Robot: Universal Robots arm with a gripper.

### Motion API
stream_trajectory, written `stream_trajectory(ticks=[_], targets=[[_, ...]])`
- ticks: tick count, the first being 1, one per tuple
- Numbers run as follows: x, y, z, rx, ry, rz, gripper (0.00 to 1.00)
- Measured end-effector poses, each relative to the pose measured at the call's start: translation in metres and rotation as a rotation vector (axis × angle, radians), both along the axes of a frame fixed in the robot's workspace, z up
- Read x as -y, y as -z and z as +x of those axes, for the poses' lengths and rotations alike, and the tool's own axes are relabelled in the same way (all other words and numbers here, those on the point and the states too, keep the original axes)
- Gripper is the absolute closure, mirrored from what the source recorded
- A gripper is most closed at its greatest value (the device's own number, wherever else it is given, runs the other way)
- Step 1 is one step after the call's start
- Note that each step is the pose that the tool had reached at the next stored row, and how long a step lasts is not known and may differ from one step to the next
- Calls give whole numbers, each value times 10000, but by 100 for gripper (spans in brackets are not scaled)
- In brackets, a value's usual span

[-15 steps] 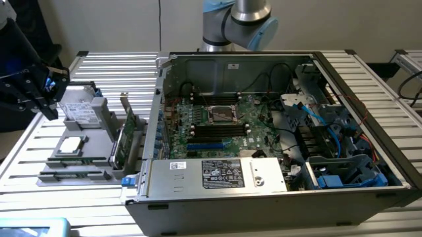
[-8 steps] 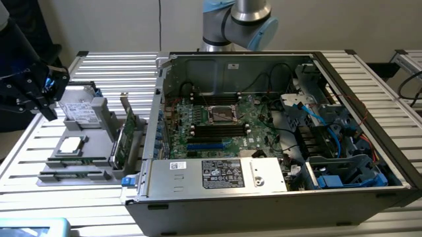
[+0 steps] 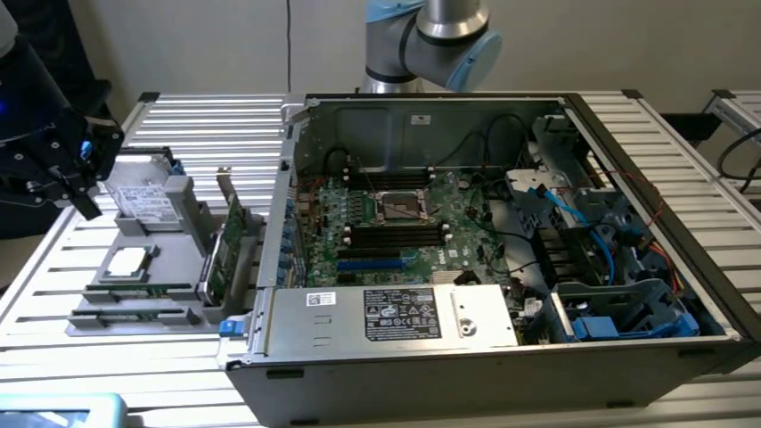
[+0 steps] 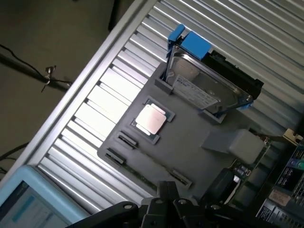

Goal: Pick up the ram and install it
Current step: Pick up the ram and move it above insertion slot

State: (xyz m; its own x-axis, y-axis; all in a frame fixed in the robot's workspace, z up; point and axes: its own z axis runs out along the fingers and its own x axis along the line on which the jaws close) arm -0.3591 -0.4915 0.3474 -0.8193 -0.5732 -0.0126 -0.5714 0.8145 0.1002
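Table (image 3: pixel 202 116): slatted metal, bearing everything.
Case (image 3: pixel 476 357): open, with the motherboard (image 3: pixel 464 223) inside.
Tray (image 3: pixel 178 223): grey, just beside the case on the exterior view's left.
Drive (image 3: pixel 143 198): propped at the tray's far end.
Card (image 3: pixel 232 241): on edge between the tray and the case.
Gripper (image 3: pixel 84 201): closed and empty, hanging above the tray's near end, about over the ram.
Ram (image 3: pixel 137 288): on edge in a slot at the tray's near end.
CPU (image 3: pixel 128 260): flat in its pocket between the drive and the ram.
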Motion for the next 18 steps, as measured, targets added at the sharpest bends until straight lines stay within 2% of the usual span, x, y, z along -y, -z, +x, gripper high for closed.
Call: stream_trajectory(ticks=[5, 9, 13, 14, 18], targets=[[0, 2, 0, 0, -917, -28, 89], [0, 4, 0, 11, -1643, -72, 89], [0, 6, 0, 108, -2266, -116, 89], [0, 8, 0, 149, -2604, -126, 89], [0, 11, 0, 205, -3341, -130, 89]])
